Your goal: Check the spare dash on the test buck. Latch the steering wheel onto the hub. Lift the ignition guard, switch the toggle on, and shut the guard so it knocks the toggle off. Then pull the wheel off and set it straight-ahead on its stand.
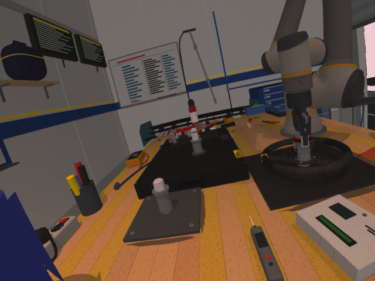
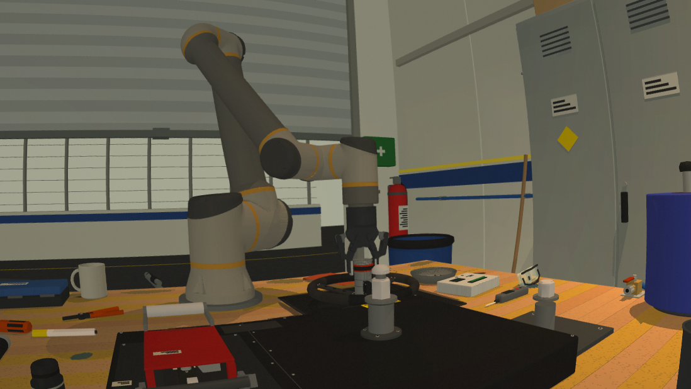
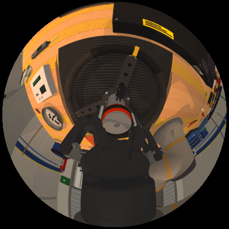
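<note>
The steering wheel point(image 1: 306, 154) lies flat on a black ribbed mat on the right of the bench, its yellow mark pointing toward the dash. Its grey centre boss with a red collar point(image 3: 116, 115) stands upright. My gripper point(image 1: 303, 139) points straight down over that boss, and its fingers grip the boss at the red collar point(image 2: 362, 266). The black dash point(image 1: 194, 161) lies to the left with its grey hub and white hex tip point(image 2: 380, 304). The red ignition guard point(image 2: 186, 349) lies closed at the dash's far end. The stand point(image 1: 163, 198), a grey post on a dark plate, sits before the dash.
A pen cup point(image 1: 85, 193) stands at the bench's left edge. A white instrument box point(image 1: 340, 230) and a grey tester point(image 1: 265, 252) lie near the front. A white mug point(image 2: 90, 280), hand tools and blue cases lie by the arm's base point(image 2: 220, 285).
</note>
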`<state>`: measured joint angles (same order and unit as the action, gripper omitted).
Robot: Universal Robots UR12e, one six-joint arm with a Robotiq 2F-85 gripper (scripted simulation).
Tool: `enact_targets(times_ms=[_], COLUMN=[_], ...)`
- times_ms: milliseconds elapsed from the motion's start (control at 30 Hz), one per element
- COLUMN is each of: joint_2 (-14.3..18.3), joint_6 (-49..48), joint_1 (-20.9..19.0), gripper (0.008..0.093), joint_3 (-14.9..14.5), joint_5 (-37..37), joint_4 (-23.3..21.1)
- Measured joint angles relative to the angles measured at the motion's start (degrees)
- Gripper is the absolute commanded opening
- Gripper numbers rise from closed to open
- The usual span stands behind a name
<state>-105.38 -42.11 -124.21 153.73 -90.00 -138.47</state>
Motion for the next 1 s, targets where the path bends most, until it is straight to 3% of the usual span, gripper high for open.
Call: enact_targets(times_ms=[733,1000], joint_2=[-0.01,-0.01], joint_6=[0.0,0.0], joint_1=[0.0,0.0], gripper=[0.008,0.008], joint_3=[0.0,0.0], joint_5=[0.0,0.0], joint_4=[0.0,0.01])
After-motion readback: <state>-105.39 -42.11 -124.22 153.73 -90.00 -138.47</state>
